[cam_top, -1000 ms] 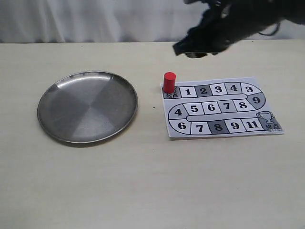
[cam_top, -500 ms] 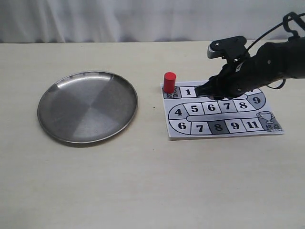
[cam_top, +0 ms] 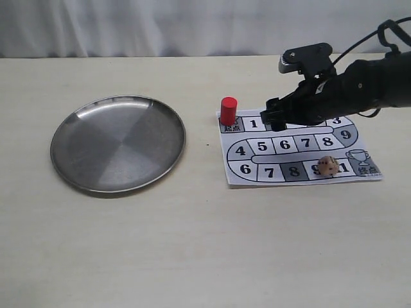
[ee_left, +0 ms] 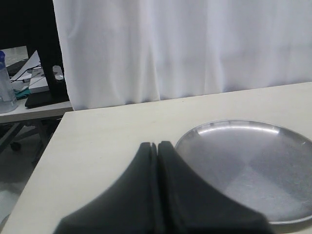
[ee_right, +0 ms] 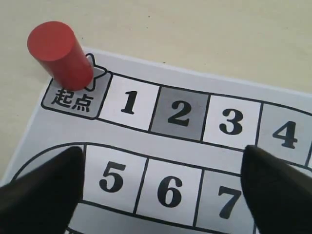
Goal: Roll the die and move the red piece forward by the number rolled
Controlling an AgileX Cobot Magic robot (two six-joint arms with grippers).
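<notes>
The pale table [cam_top: 192, 256] fills the exterior view. On it, at the left, sits a round steel plate [cam_top: 96, 147] with nothing in it. At the right lies the printed number-track board [cam_top: 282, 145]. The right arm reaches in from the upper right, and its gripper [cam_top: 276, 120] hangs over the board's top row; its wrist view shows the two dark fingers [ee_right: 44, 190] spread wide with nothing between them. The left gripper [ee_left: 157, 148] has its fingers pressed together, empty, near the plate's edge in its own view. The red piece [cam_top: 228, 110] stands upright on the start square at the board's upper left corner, where it stood a second ago. The change is the die [cam_top: 328, 165]: half a second ago none showed on the board, and now it lies in the bottom row at the lower right, between the 9 and the 11. So the roll looks done, on the board and not in the plate. The die's upper face is too small and blurred to count, and that count is what the pawn's move depends on.
</notes>
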